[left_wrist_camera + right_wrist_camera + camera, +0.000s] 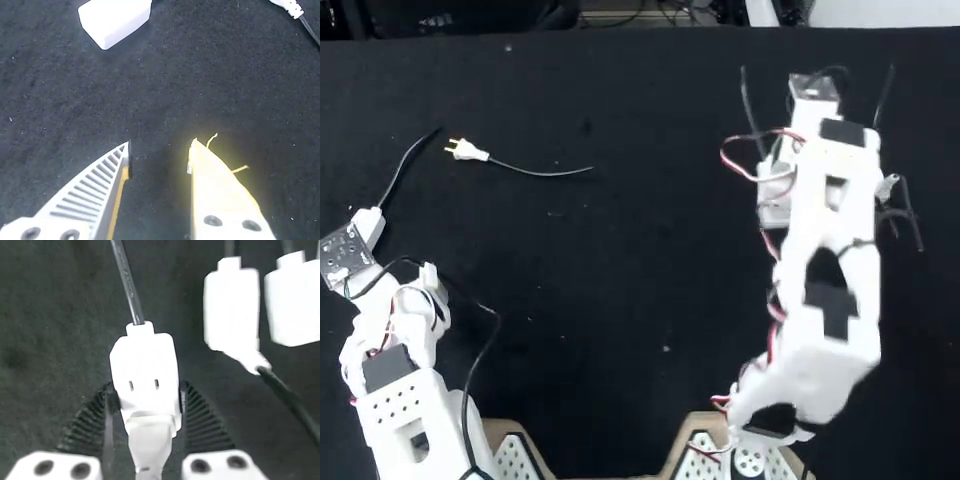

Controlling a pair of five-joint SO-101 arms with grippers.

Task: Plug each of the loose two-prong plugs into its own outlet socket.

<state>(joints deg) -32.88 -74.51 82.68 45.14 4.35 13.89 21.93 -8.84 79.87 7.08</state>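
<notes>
Plastic looking light, rigid and slick, right fingers (200,415) are clamping a socket (145,370) by its flat sides near the table's (620,300) far-right corner; left fingers (215,190) are hanging open, loose plug (467,151) lying toward the far-left corner.

High view overhead, distant, whole table (620,300); wrist views close, angled down onto it.

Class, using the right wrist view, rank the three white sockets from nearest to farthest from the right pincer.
1. The gripped socket: clamped in the right pincer itself.
2. The middle socket: lying off to one side, farther out.
3. The outer socket: just past the middle socket, at the picture's edge.
</notes>
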